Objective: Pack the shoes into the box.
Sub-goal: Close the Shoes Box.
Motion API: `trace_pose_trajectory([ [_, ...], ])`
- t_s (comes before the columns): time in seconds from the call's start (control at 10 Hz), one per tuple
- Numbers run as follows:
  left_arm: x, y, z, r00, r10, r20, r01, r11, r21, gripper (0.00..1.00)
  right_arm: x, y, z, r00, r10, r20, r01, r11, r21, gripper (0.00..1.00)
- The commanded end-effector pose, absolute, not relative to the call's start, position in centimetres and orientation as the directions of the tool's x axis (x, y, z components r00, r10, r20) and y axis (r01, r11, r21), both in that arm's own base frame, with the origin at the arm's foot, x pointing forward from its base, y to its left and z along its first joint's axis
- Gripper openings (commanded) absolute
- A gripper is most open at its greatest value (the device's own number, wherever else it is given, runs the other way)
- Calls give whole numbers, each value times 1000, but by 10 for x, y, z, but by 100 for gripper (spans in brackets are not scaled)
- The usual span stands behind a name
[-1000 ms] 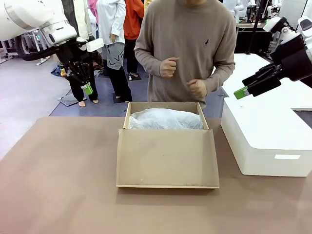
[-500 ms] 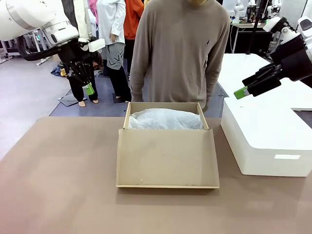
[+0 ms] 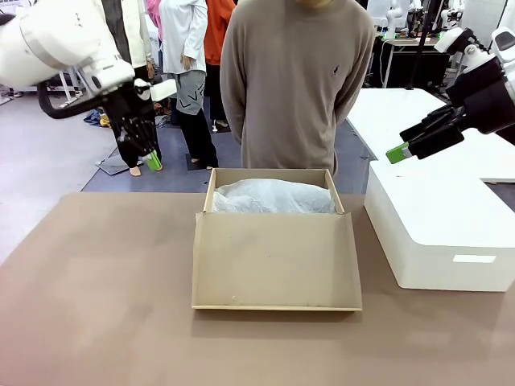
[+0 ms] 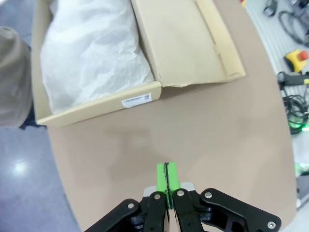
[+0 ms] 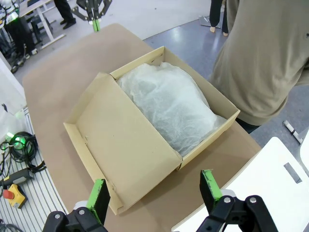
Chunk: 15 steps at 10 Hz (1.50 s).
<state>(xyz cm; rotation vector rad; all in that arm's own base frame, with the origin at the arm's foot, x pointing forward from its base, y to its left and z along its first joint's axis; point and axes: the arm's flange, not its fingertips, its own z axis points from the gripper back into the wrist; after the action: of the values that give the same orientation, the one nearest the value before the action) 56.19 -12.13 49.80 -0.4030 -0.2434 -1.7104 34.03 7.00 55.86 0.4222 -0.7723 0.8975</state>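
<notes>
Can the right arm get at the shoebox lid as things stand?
Likely yes. The right gripper hangs open over the white box edge, beside the shoebox; its lid lies flat toward the robot, with nothing on it or between them.

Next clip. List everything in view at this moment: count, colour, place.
table: 1, brown, under the boxes
box: 1, tan, mid-table, lid open toward the robot
tissue paper: 1 crumpled mass, white, inside the box
white box: 1, white, right of the box
person: 1, beige sweater, standing at the far side behind the box
people farther off: at least 2, background left
left gripper: 1, black, green pads, shut, raised near the table's far left
right gripper: 1, black, green pads, open, raised above the white box
</notes>
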Motion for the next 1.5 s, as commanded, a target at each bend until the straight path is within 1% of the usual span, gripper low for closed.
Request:
trace_pose_trajectory([
  [0.0, 552, -113, 470, -148, -869, 471, 979, -196, -53, 0, 341, 70, 558, 386, 533, 753, -821, 570, 17, 100],
  [0.3, 541, -110, 433, -98, -830, 550, 985, -158, -62, 0, 341, 70, 558, 386, 533, 753, -821, 570, 17, 100],
  [0.5, 538, -111, 416, -62, -819, 570, 987, -137, -90, 0, 341, 70, 558, 386, 533, 753, -821, 570, 17, 100],
  [0.8, 543, -114, 414, -43, -836, 547, 984, -129, -120, 0, 341, 70, 558, 386, 533, 753, -821, 570, 17, 100],
  [1.3, 543, -114, 413, -43, -836, 546, 984, -129, -121, 0, 341, 70, 558, 386, 533, 753, -821, 570, 17, 100],
  [1.4, 550, -116, 404, -54, -829, 557, 981, -147, -123, 0, 341, 70, 558, 386, 533, 753, -821, 570, 17, 100],
])
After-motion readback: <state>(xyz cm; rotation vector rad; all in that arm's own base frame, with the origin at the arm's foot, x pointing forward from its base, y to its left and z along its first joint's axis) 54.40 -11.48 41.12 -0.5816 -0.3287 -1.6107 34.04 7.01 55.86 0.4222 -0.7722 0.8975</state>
